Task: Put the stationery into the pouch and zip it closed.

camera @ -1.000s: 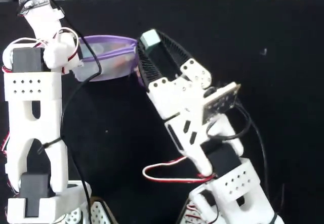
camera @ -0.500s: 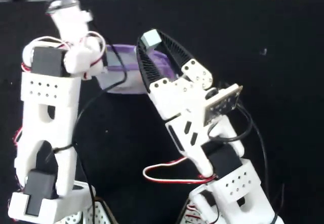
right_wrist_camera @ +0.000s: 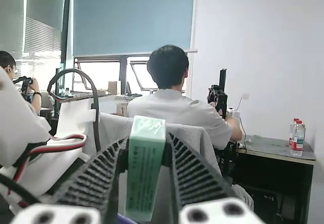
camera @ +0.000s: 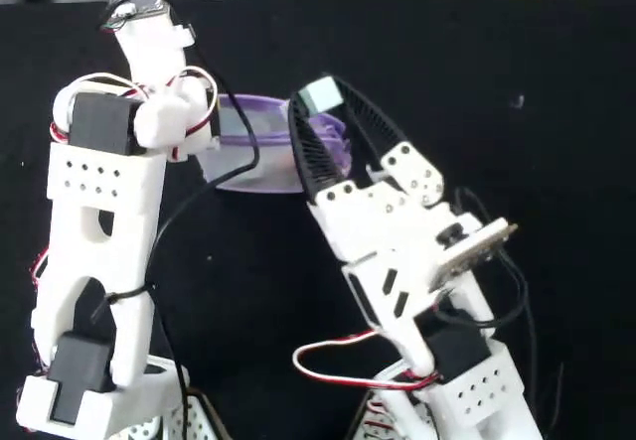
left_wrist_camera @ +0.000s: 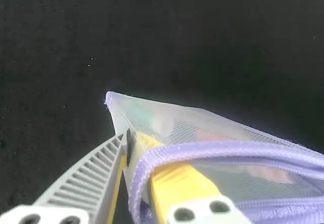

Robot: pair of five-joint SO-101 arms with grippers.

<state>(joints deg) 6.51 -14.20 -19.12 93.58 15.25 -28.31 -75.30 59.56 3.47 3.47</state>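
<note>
The purple mesh pouch (camera: 260, 152) is held up above the black table (camera: 556, 112) between the two arms. The left gripper (left_wrist_camera: 132, 140) has its jaws clamped on the pouch's zip edge at one end. Its yellow finger (left_wrist_camera: 174, 181) sits inside the opening and the grey ribbed finger (left_wrist_camera: 93, 173) presses the outer wall. Pinkish and teal shapes show through the mesh, too blurred to name. At the pouch's other end, just above it, the right gripper (camera: 323, 112) holds a pale green eraser (camera: 320, 93) upright, its jaws tight against the eraser's two sides.
</note>
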